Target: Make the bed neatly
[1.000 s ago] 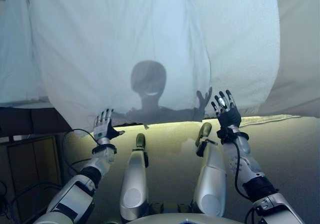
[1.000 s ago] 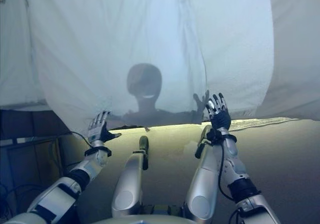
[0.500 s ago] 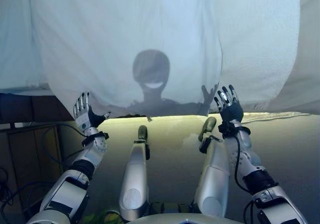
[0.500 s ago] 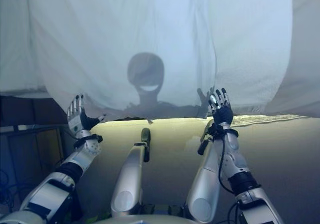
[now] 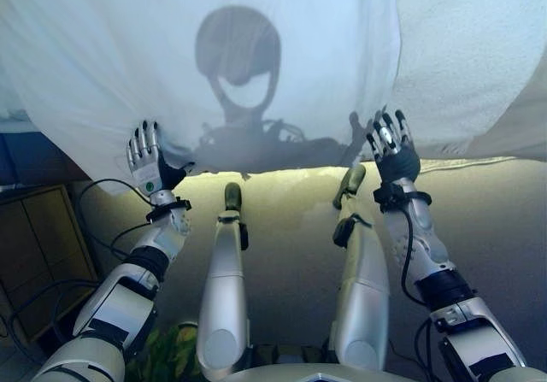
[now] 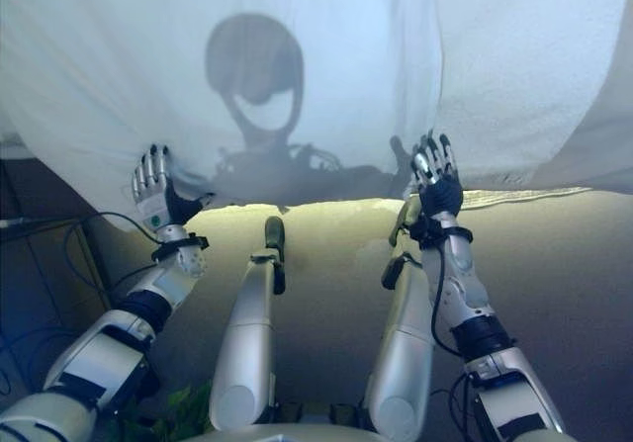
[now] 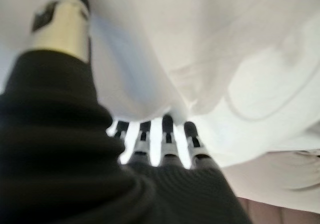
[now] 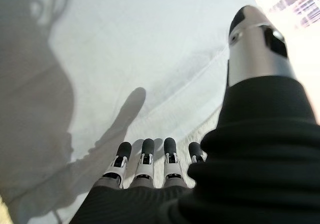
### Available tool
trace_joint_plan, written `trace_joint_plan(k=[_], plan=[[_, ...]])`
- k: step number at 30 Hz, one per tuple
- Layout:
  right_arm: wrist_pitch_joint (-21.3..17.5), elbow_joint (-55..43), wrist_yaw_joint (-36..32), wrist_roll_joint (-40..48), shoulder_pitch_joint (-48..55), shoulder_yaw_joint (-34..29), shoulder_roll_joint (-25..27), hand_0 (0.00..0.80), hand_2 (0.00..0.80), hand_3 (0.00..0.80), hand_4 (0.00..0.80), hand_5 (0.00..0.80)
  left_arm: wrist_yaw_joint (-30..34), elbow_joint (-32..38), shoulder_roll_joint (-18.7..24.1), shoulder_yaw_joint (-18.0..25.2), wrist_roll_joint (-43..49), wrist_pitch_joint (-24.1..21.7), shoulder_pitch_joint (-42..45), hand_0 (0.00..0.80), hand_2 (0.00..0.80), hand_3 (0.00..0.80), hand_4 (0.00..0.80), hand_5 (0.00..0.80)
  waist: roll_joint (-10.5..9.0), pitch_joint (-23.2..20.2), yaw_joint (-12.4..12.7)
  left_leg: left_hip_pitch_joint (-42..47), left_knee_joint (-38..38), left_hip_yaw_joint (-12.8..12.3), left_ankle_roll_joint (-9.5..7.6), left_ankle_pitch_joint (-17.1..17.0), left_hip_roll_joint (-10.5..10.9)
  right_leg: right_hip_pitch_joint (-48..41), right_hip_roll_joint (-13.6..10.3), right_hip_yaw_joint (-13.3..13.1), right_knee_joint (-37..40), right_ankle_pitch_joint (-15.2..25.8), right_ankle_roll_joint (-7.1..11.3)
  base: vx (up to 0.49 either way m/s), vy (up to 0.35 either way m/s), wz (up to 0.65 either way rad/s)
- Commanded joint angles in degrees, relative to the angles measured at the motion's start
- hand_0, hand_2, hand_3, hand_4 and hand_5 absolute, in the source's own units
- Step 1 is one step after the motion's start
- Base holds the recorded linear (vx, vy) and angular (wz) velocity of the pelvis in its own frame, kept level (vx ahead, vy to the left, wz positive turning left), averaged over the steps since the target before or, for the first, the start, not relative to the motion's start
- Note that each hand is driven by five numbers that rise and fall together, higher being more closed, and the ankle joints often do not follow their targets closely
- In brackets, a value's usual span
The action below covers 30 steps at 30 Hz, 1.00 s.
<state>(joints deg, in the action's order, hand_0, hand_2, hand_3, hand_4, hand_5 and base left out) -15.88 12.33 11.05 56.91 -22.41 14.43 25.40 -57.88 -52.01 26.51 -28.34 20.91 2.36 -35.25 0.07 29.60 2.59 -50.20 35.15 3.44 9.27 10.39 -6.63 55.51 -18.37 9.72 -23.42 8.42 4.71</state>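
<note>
Both robot hands are raised with straight, spread fingers at the near edge of a bed. Left hand [image 5: 150,167] is at the lower edge of a thin white sheet [image 5: 256,66], near the sheet's left corner, fingertips at or just over the cloth; contact cannot be confirmed. Its wrist view shows the fingers [image 7: 167,134] reaching over the white cloth. Right hand [image 5: 393,149] is held up at the same edge, further right, fingers [image 8: 145,159] straight, above the sheet, gripping nothing. A thicker white duvet [image 5: 479,57] lies under the sheet toward the bed's right side. Below the sheet's hanging edge, the pale floor shows. Wooden furniture [image 5: 34,254] stands by the bed's left corner.
</note>
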Motion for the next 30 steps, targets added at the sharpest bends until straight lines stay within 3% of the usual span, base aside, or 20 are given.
trace_joint_plan(k=[1,6,11,18,30], plan=[[-0.87,-8.41,1.45,-1.79,1.61,-1.54,3.33,0.000,0.000,0.000,0.000,0.000,3.17,-0.42,1.41,-1.17,4.66,3.62,2.25,0.000,0.000,0.000,0.000,0.000,-1.52,0.19,1.22,-3.92,-5.92,3.89,-1.86,-11.20,0.00,0.82,-3.29,-4.48,-4.28,0.91,10.29,-0.039,0.027,-0.01],[0.85,-11.50,3.01,-2.50,0.98,-1.77,3.62,0.000,0.000,0.000,0.000,0.000,10.80,-3.07,0.44,-2.71,3.92,9.07,3.29,0.000,0.000,0.000,0.000,0.000,-1.80,0.19,0.67,-5.07,-5.81,3.74,-2.11,-11.41,0.08,1.91,-3.06,-4.46,-3.58,1.71,10.29,-0.035,0.018,-0.04],[0.61,-12.89,3.42,-3.59,1.29,-1.51,3.05,0.000,0.000,0.000,0.000,0.000,15.77,-7.05,-0.55,-3.79,1.08,9.84,4.95,0.000,0.000,0.000,0.000,0.000,-1.72,0.19,0.55,-4.38,-6.70,3.60,-2.05,-11.53,-0.21,1.15,-3.25,-4.03,-2.24,2.04,10.29,-0.010,-0.008,-0.04],[-0.72,-14.95,3.43,-4.82,3.87,-1.83,1.75,0.000,0.000,0.000,0.000,0.000,19.91,-10.24,-1.49,-3.51,0.86,7.55,10.52,0.000,0.000,0.000,0.000,0.000,-1.34,0.19,1.37,-1.79,-7.88,3.36,-2.09,-11.06,-0.50,-1.53,-4.21,-2.75,-1.56,1.85,10.29,-0.002,-0.051,-0.01],[-3.61,-15.42,-0.49,-3.51,9.96,-3.91,-1.07,0.000,0.000,0.000,0.000,0.000,27.22,-14.08,-1.90,0.52,0.26,1.99,21.84,0.000,0.000,0.000,0.000,0.000,-0.75,0.19,4.27,9.22,-9.70,2.37,-2.40,-8.97,-0.62,-12.05,-6.86,0.24,-1.22,0.40,10.17,0.040,-0.077,0.04]])
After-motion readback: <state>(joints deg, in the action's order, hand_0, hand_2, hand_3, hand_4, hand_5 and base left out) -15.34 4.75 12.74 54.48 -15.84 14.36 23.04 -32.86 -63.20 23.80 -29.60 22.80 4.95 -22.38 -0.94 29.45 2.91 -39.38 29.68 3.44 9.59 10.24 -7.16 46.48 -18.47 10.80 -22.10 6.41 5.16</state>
